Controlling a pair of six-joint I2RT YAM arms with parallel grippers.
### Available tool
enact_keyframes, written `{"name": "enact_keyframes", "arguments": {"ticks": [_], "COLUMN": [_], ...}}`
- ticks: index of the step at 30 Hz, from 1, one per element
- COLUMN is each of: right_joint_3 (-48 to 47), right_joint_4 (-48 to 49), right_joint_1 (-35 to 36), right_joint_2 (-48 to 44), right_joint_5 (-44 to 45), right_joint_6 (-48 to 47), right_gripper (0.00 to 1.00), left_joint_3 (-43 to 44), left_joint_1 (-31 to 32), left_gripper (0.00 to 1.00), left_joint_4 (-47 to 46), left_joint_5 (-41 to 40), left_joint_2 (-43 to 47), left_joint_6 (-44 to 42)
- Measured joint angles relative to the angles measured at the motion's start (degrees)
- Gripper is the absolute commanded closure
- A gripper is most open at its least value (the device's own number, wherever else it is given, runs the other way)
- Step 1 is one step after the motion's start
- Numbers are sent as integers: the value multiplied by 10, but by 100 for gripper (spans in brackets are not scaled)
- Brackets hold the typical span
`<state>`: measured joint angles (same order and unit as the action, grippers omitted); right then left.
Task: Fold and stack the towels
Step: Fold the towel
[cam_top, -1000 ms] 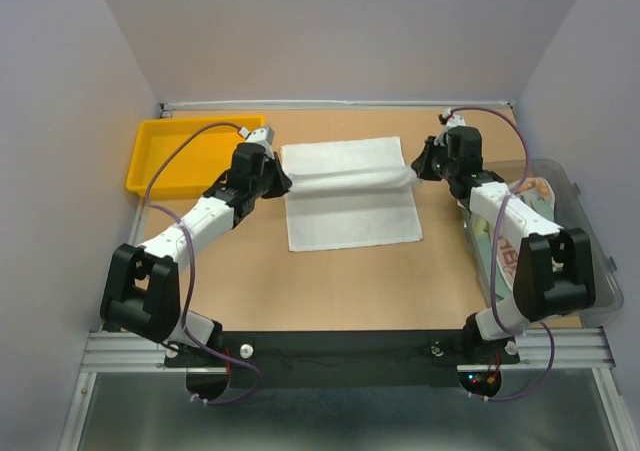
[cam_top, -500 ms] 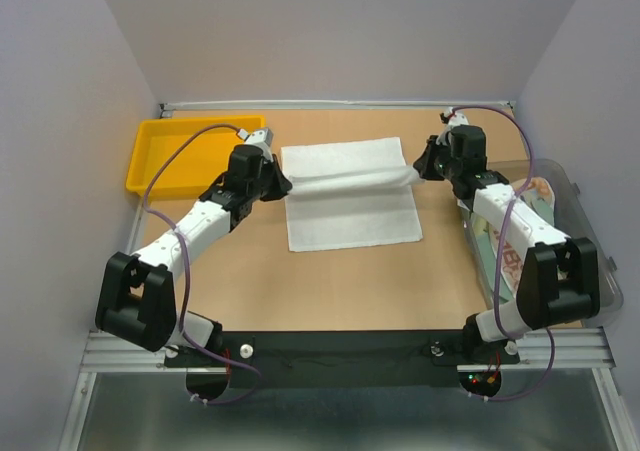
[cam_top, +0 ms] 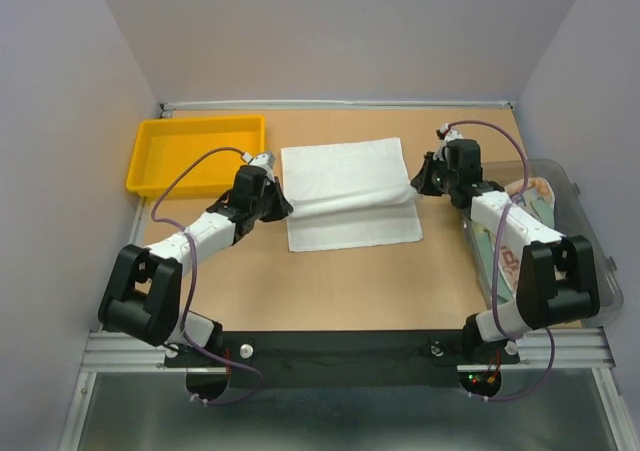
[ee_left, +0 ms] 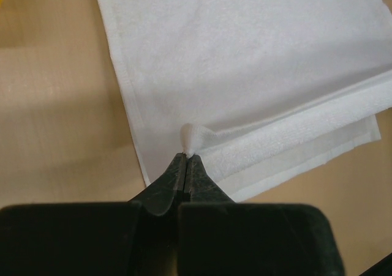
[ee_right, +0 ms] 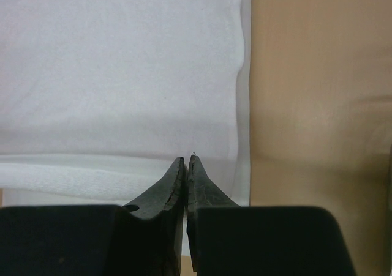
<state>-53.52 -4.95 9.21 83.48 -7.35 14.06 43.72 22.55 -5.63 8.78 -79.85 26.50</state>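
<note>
Pulled toward 6 o'clock since 1 second ago: far edge of white towel (cam_top: pixel 345 176), pinched at both ends by tight-shut left gripper (ee_left: pixel 187 158) and right gripper (ee_right: pixel 187 160). Lies mid-table (cam_top: pixel 350 281), bare board at 6 o'clock; yellow tray (cam_top: pixel 195 156) at 10, clear bin (cam_top: pixel 570 221) at 3.

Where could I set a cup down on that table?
The widest bare strip of table lies between the white towel and the near edge. A narrower one runs behind the towel, right of the yellow tray. Crowded: left gripper and right gripper pinch the towel mid-table; the clear bin fills the right edge.
</note>
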Motion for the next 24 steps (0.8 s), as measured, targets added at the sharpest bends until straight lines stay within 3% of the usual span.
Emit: {"name": "enact_keyframes", "arguments": {"ticks": [3, 5, 6, 7, 8, 11, 12, 13, 14, 21, 24], "right_joint_3": [16, 31, 38, 44, 49, 65, 70, 76, 84, 116, 97], "right_joint_4": [1, -1, -2, -2, -2, -2, -3, -2, -4, -38, -39], "right_joint_1": [0, 0, 0, 0, 0, -4, -7, -9, -10, -10, -8], "right_joint_2": [6, 10, 14, 18, 20, 20, 20, 17, 10, -122, -125], "right_joint_5": [-4, -4, -3, -3, -2, 4, 3, 2, -2, -43, -50], "right_joint_6": [10, 15, 19, 23, 25, 33, 37, 39, 42, 39, 26], "right_gripper": [99, 99, 96, 90, 76, 58, 50, 47, 43, 41, 36], "left_joint_3": [-14, -25, -32, -38, -44, -61, -69, -78, -86, -119, -101], "left_joint_1": [3, 9, 12, 16, 19, 21, 21, 21, 21, 35, 37], "left_gripper": [100, 93, 79, 75, 64, 40, 24, 17, 3, 2, 2], "left_joint_4": [-10, -17, -20, -23, -24, -23, -22, -20, -16, 29, 32], "left_joint_5": [0, -1, -2, -3, -5, -20, -25, -30, -33, -58, -62], "left_joint_2": [-19, -24, -24, -25, -25, -24, -24, -17, -9, 188, 208], "left_joint_6": [7, 11, 13, 16, 19, 24, 25, 29, 33, 50, 47]}}
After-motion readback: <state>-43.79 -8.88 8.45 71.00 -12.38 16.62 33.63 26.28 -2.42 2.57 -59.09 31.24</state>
